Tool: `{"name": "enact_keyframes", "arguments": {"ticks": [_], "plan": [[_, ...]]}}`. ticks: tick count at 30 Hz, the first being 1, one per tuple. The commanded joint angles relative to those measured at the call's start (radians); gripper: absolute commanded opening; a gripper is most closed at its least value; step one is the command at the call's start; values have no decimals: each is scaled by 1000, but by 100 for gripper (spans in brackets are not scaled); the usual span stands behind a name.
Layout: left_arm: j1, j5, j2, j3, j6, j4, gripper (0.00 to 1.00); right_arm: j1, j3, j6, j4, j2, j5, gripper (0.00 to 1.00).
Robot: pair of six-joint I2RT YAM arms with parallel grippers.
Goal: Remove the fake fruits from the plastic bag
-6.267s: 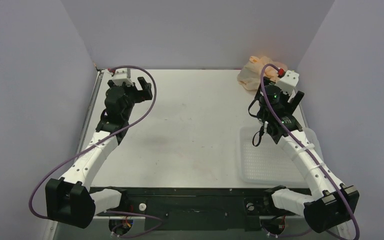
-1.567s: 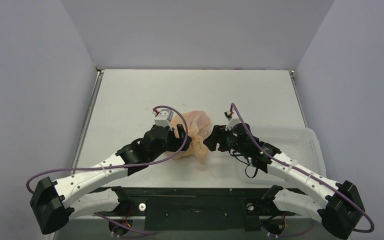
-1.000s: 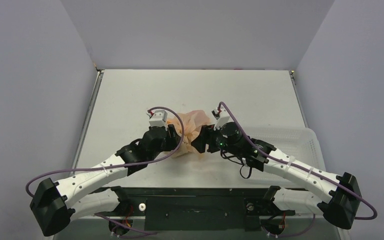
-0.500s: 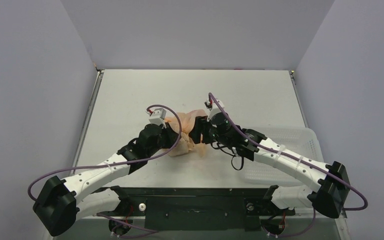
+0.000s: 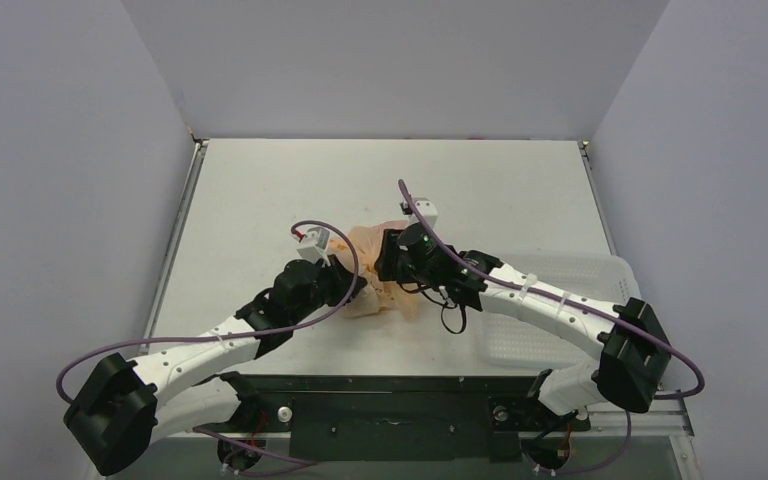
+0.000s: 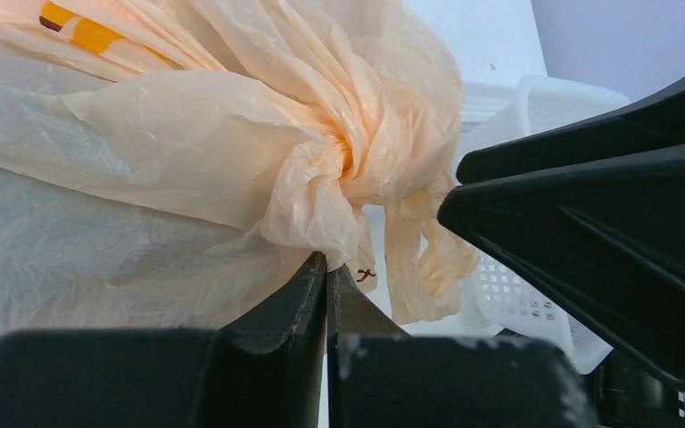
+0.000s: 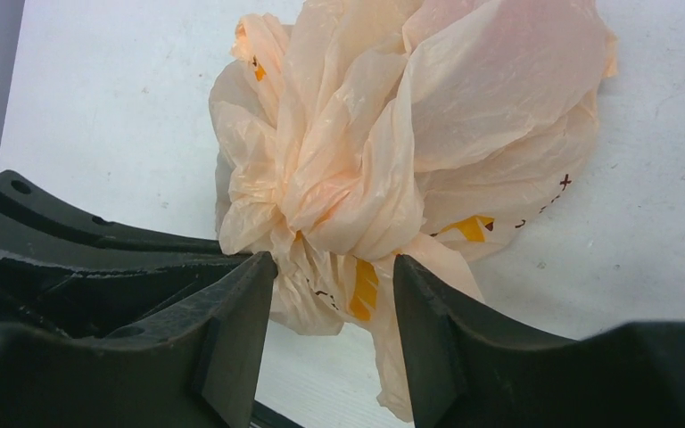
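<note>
left tool (image 6: 325, 275) pressed together at 6 o'clock under the bag (image 6: 143, 134), right tool (image 7: 332, 264) spread around its knot (image 7: 321, 205). i'd clamp the knot, then pull gently.

The left arm (image 5: 190, 350) and right arm (image 5: 550, 305) are clad in white shells dotted with small holes, joined by black housings — a blocky black shoulder is set at each base. A purple cable (image 5: 140, 341) is run along each, and a green light (image 5: 412, 240) is lit on the right wrist. The left gripper (image 6: 325, 267) and right gripper (image 7: 332, 263) are moulded in ribbed black plastic.
</note>
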Motion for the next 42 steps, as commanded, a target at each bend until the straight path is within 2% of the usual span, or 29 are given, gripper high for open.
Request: {"name": "enact_keyframes", "arguments": {"ticks": [1,5,13,25,29,34,42], "plan": [[-1,29,-12,-3,-16,97,0,8,42,39,23,19,52,43],[0,39,-12,-9,-28,106,0,8,43,47,44,55,32,42],[0,51,-52,-51,-34,95,0,7,61,43,55,97,5,48],[-2,136,-17,-13,32,38,0,11,106,3,13,153,38,43],[-2,128,-25,-17,37,28,0,11,117,-7,-2,165,41,30],[-2,74,-58,-21,28,-46,0,4,120,-8,-9,147,25,0],[-2,-68,-217,-76,-21,-190,0,-182,88,59,93,114,-378,0]]}}
